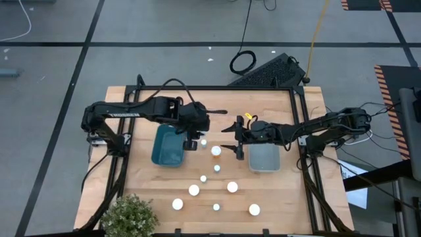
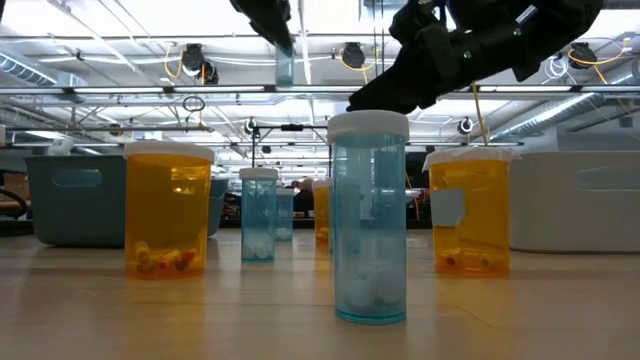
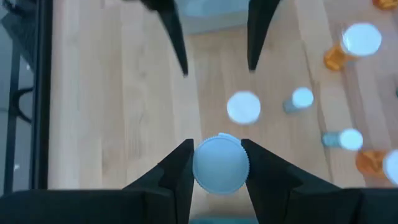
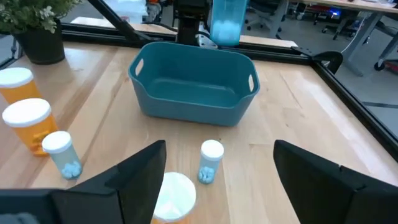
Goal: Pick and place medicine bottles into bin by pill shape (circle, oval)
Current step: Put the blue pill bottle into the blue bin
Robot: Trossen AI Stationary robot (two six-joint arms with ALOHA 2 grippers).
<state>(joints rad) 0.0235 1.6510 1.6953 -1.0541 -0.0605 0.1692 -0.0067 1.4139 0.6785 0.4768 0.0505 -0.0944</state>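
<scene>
My left gripper [image 1: 192, 139] is shut on a small blue medicine bottle [image 3: 221, 163] with a white cap, lifted above the table just right of the teal bin [image 1: 168, 146]. The right wrist view shows this bottle [image 4: 227, 22] hanging high in front of the bin. My right gripper [image 1: 238, 146] stands open and touches nothing, at the left end of the pale grey bin [image 1: 264, 158]. Below its fingers stand a small blue bottle [image 4: 210, 160] and a wider white-capped one [image 4: 173, 194]. Several more bottles stand upright toward the near edge [image 1: 216, 168]. My left gripper pinches the blue bottle between its two fingers at the white cap's rim [image 3: 198, 163], one finger on each side. The fingers come from above, pointing down. The bottle hangs upright below them, clear of the table and the bin.
An amber bottle [image 2: 168, 210], a second amber one [image 2: 470, 210] and a blue one [image 2: 368, 215] stand close in the low view. A potted plant [image 1: 129, 217] sits at the near left corner. A metal frame [image 1: 299, 125] edges the tabletop.
</scene>
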